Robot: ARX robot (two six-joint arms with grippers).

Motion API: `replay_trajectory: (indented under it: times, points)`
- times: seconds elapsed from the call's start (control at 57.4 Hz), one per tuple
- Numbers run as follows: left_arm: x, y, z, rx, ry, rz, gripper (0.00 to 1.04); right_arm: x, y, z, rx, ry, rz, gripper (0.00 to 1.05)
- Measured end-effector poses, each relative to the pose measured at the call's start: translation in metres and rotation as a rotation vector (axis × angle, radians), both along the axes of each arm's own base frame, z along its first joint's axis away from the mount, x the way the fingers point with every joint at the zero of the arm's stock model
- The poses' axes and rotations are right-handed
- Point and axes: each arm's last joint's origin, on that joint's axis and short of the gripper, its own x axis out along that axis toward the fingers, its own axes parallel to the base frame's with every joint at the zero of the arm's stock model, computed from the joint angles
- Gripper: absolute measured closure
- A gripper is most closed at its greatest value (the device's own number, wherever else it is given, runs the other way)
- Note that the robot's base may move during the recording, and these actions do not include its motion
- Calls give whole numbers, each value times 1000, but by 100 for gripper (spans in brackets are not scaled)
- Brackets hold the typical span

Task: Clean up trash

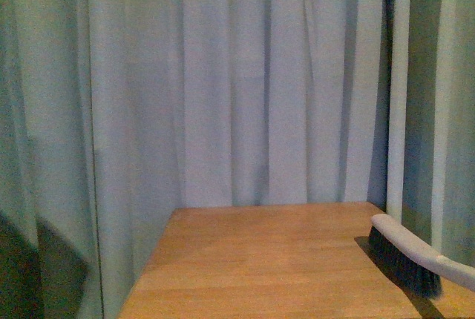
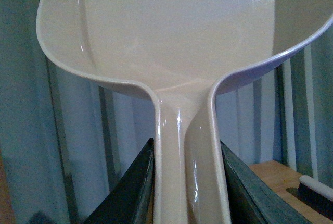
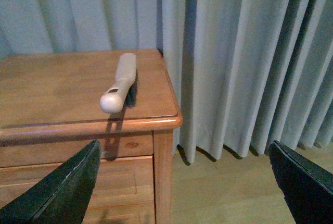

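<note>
No trash shows in any view. In the left wrist view my left gripper is shut on the handle of the pale beige dustpan, whose empty scoop fills the upper frame, held up in front of the curtain. My right gripper is open and holds nothing, hovering beyond the corner of the wooden table, above the floor. A hand brush with a pale handle and dark bristles lies on the table near that corner. The brush also lies at the table's right side in the front view. Neither arm appears in the front view.
Pale blue-grey curtains hang behind the wooden table and beside it. The table has a drawer front below its rounded edge. Wooden floor lies to its side.
</note>
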Motion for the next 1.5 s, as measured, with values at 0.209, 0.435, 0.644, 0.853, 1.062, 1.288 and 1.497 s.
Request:
replay_trajectory:
  times: [0.209, 0.435, 0.644, 0.853, 1.062, 1.288, 1.497]
  points:
    - [-1, 0, 0, -2, -1, -1, 76, 17, 13, 19, -38, 179, -179, 7]
    - [-1, 0, 0, -2, -1, -1, 76, 66, 41, 101, -16, 252, 10, 7]
    - [-1, 0, 0, -2, -2, -2, 76, 141, 55, 151, -16, 433, 53, 7]
    - [-1, 0, 0, -3, -2, -2, 76, 214, 62, 123, 60, 730, 93, 7]
    - [-1, 0, 0, -2, -2, -2, 76, 237, 68, 98, 115, 831, 89, 7]
    - [-1, 0, 0, -3, -2, -2, 76, 244, 70, 82, 162, 884, 76, 7]
    - [-1, 0, 0, -2, -2, -2, 76, 249, 70, 71, 178, 886, 75, 7]
